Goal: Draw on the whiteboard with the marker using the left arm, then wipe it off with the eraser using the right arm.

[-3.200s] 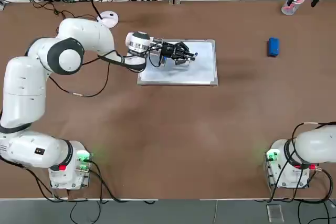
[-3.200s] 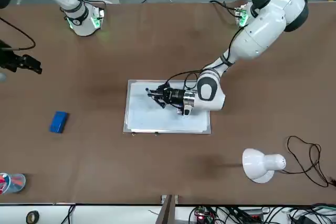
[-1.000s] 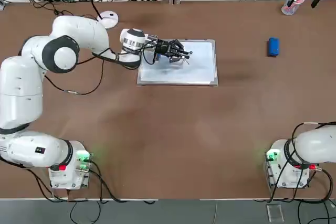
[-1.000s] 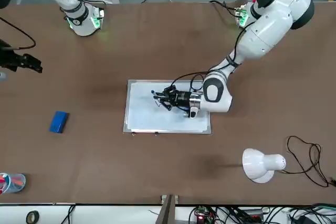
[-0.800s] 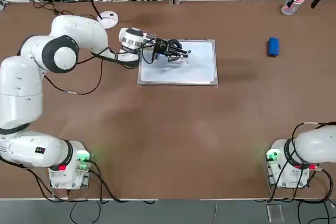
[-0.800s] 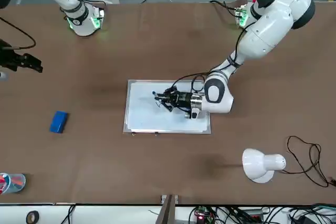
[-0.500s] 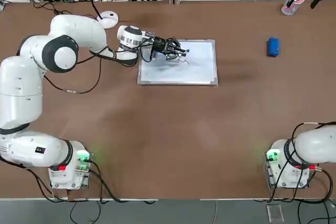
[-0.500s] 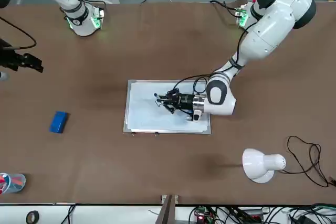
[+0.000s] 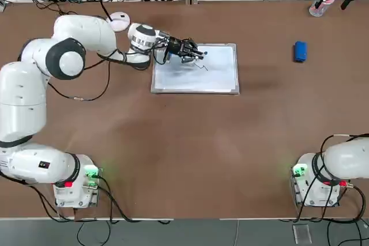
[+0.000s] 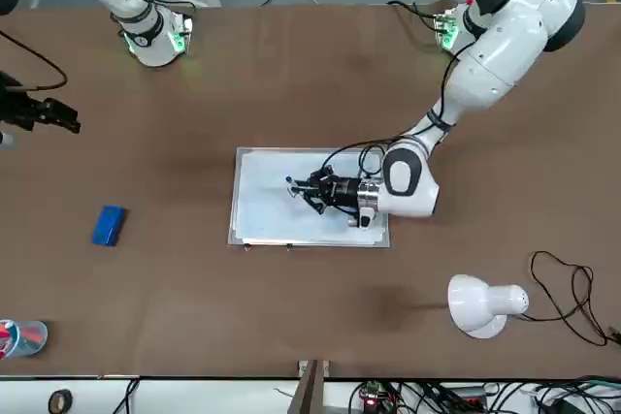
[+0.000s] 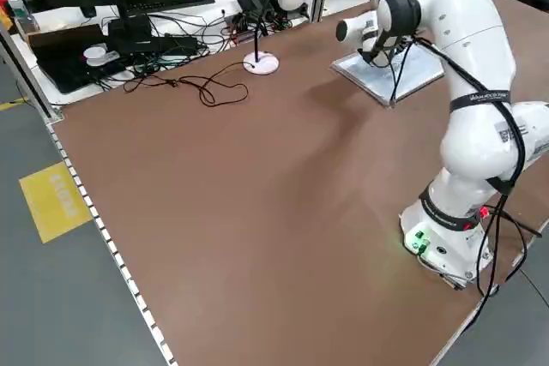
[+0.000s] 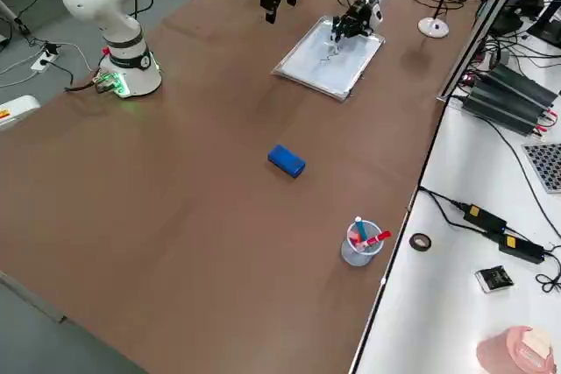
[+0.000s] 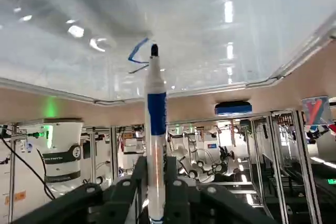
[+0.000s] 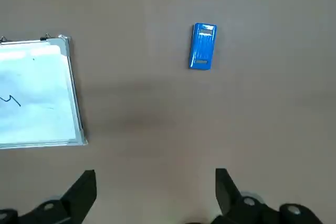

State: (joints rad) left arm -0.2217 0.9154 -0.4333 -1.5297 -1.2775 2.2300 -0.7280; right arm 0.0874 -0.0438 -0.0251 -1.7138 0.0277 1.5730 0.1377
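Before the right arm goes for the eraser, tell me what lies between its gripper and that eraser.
Nothing visible does. The right gripper hangs open above bare table, and the eraser lies alone on the brown top. The whiteboard sits off to one side, where the left gripper holds the marker.

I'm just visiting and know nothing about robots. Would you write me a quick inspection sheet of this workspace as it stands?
Surface: brown table.
Job's things: whiteboard lying flat with a small squiggle; marker tip at the board; eraser apart on the table.
Clutter: desk lamp; clear cup of pens.
End effectors: left end effector shut on the marker; right end effector open, raised above the table.
Cables: black cable by the lamp.
Surroundings: benches with electronics.
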